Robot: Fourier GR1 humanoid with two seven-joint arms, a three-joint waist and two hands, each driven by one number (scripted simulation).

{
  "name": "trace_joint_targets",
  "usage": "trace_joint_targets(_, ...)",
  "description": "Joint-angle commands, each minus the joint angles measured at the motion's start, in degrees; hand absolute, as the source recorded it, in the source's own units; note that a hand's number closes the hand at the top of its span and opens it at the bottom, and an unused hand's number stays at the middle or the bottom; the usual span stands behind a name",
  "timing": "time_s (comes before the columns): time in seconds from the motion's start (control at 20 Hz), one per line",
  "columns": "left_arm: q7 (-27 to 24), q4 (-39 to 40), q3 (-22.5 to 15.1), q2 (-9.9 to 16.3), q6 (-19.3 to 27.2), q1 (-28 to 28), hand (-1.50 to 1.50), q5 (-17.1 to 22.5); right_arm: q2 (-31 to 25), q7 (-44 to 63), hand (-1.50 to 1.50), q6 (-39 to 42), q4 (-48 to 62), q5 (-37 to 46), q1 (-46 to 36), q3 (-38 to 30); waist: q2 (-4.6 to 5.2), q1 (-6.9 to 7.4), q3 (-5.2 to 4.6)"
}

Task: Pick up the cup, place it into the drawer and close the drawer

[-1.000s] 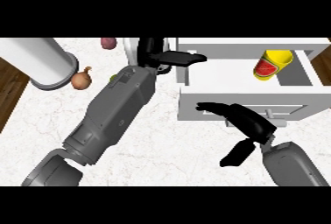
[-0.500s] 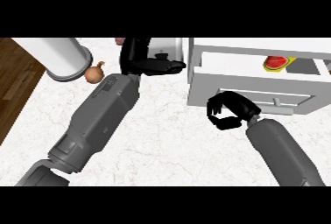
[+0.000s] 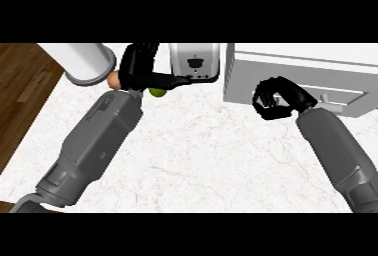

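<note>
Head view, the only one. Shows the drawer (image 3: 310, 75) pushed in against its white cabinet, where a second ago it stood well out and half a second ago only partly so. Shows no cup anywhere now; earlier showed it, red and yellow, inside the open drawer, so most likely shut away in there. Means, as a judgement, that both the placing and the closing look done, with at most a last nudge and a withdrawal left.

Finds the right robot hand (image 3: 279, 99) against the drawer's front face, just left of the handle (image 3: 336, 96), fingers curled in on themselves and holding nothing visible. Finds the left robot hand (image 3: 144, 72) at the far side of the surface (image 3: 199, 160), fingers fairly straight, thumb stretched out toward a white appliance (image 3: 194, 62), gripping nothing. Catches a small green thing (image 3: 157, 92) just below that hand, an orange-brown one (image 3: 114, 80) at its left, and a tall white cylinder (image 3: 81, 62) beyond.

Cannot tell which way the cup points or how its long axis lies: hidden behind the drawer front. Cannot settle upright or tipped from the earlier glimpse either.
</note>
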Motion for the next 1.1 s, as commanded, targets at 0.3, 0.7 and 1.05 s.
trace_joint_targets(0.3, 0.3, -3.57, -1.34, 2.42, -3.39, 4.28, -1.5, -0.54, -5.71, 2.77, 1.5, -0.93, 5.24, -4.1, -10.07, -7.9, 0.79, 3.27, -0.24)
trace_joint_targets(0.7, 1.16, -4.81, -1.46, 2.83, -5.53, 5.22, -1.5, 0.1, -7.88, 3.25, 1.5, 3.51, 3.03, -6.57, -10.12, -8.96, 1.23, 4.46, -0.34)
trace_joint_targets(1.05, 1.37, -5.88, -1.31, 3.51, -7.69, 6.73, -1.5, 0.86, -9.83, 3.15, 1.5, 6.68, 1.0, -8.15, -8.55, -9.48, 1.34, 5.28, -0.39)
